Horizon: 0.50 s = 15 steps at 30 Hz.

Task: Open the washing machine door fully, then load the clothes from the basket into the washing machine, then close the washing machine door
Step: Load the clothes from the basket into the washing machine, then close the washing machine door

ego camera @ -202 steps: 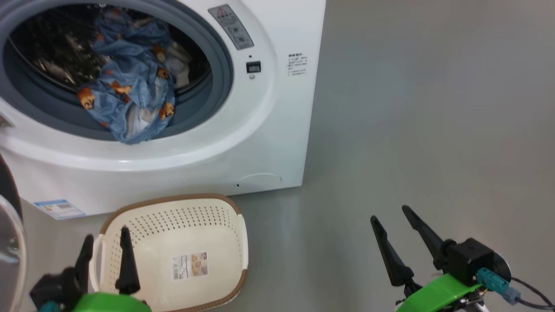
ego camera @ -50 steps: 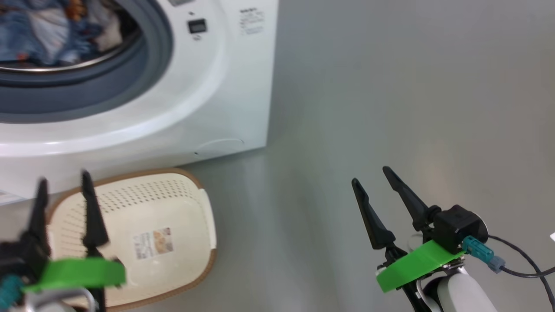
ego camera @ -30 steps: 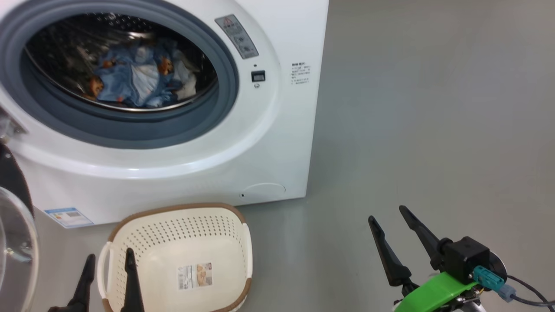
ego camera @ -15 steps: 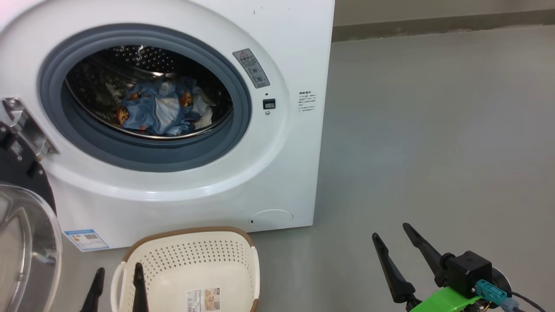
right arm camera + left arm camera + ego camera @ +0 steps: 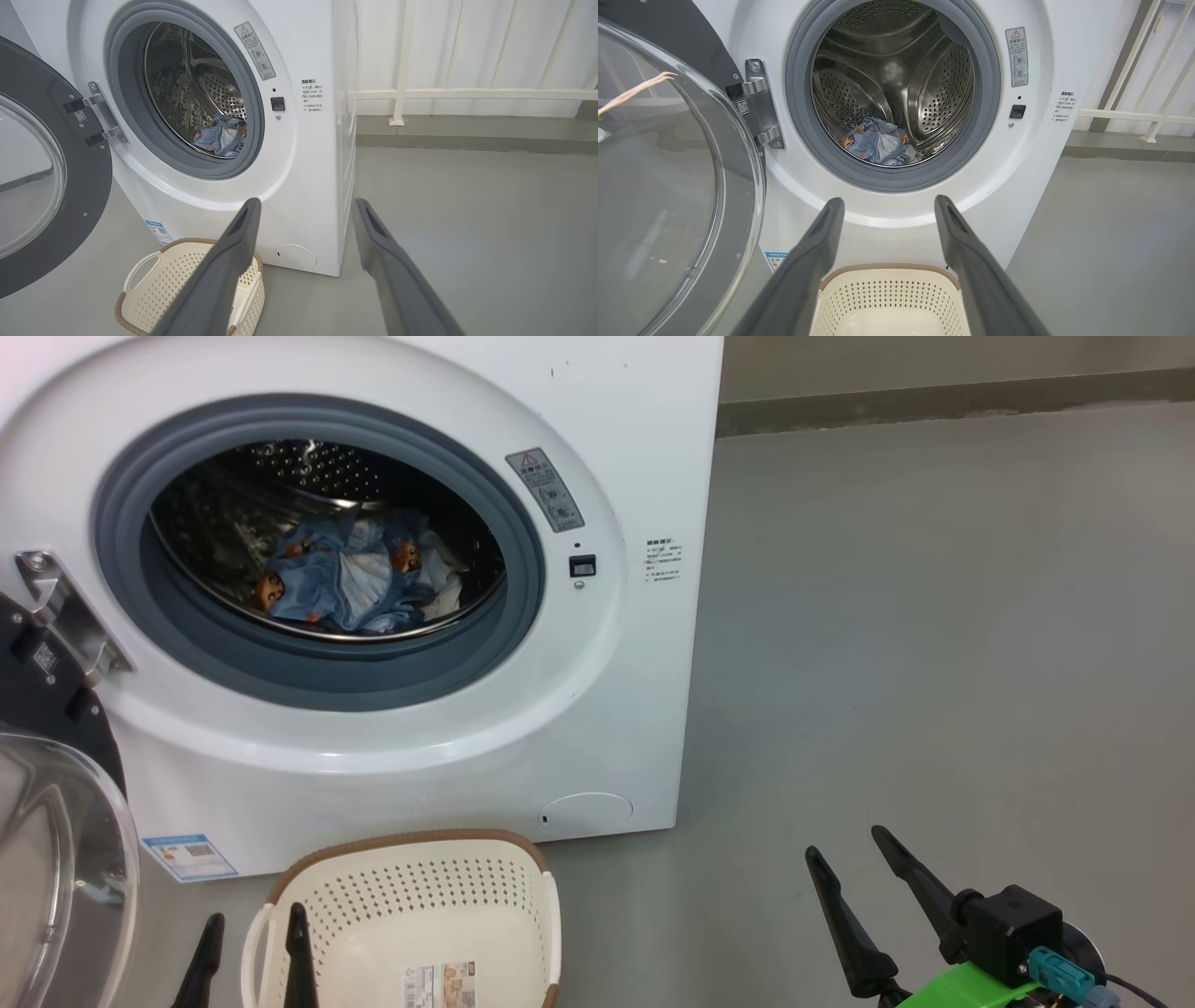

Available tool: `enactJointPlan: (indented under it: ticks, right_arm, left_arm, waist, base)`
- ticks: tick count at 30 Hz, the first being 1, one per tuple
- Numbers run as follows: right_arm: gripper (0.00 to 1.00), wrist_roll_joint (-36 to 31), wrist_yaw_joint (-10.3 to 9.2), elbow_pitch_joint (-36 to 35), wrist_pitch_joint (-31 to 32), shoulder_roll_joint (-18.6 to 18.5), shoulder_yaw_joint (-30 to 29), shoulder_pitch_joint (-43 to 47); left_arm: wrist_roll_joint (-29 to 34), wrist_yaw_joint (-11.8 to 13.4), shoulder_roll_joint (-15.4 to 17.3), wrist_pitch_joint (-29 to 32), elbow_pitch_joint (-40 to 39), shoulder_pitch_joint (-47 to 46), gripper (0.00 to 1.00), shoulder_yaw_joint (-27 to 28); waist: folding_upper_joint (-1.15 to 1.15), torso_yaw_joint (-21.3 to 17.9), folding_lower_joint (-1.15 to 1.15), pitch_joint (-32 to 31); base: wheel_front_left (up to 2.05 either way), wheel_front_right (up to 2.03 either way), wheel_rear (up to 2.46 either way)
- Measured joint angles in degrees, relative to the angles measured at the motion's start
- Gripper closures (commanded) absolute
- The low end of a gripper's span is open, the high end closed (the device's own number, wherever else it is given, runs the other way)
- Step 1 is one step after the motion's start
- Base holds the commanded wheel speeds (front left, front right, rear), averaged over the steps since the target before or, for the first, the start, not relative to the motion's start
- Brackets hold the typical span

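The white washing machine stands with its door swung wide open to the left on a metal hinge; the door and door also show in both wrist views. The blue printed clothes lie inside the steel drum, seen as clothes and clothes. The cream basket sits on the floor before the machine with only a label in it. My left gripper is open at the basket's left edge. My right gripper is open, apart to the right over bare floor.
Grey floor stretches to the right of the machine. A white railing and a low kerb run along the back wall. A blue sticker and a round flap sit low on the machine's front.
The head camera has risen and pulled back, so the whole drum opening and the hinge come into view. The clothes lie deeper in the drum than earlier. Both grippers stay open.
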Motion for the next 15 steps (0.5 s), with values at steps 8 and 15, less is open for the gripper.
enactJointPlan:
  ticks: [8, 15]
  right_arm:
    - [0.00, 0.0, 0.00, 0.0, 0.0, 0.0, 0.0, 0.0]
    - [0.00, 0.0, 0.00, 0.0, 0.0, 0.0, -0.1, 0.0]
  left_arm:
    - [0.0, 0.1, 0.0, 0.0, 0.0, 0.0, 0.00, -0.1]
    - [0.0, 0.1, 0.0, 0.0, 0.0, 0.0, 0.00, -0.2]
  waist:
    - [0.00, -0.1, 0.00, 0.0]
    - [0.00, 0.2, 0.00, 0.0]
  base:
    - [0.00, 0.00, 0.00]
    - [0.00, 0.00, 0.00]
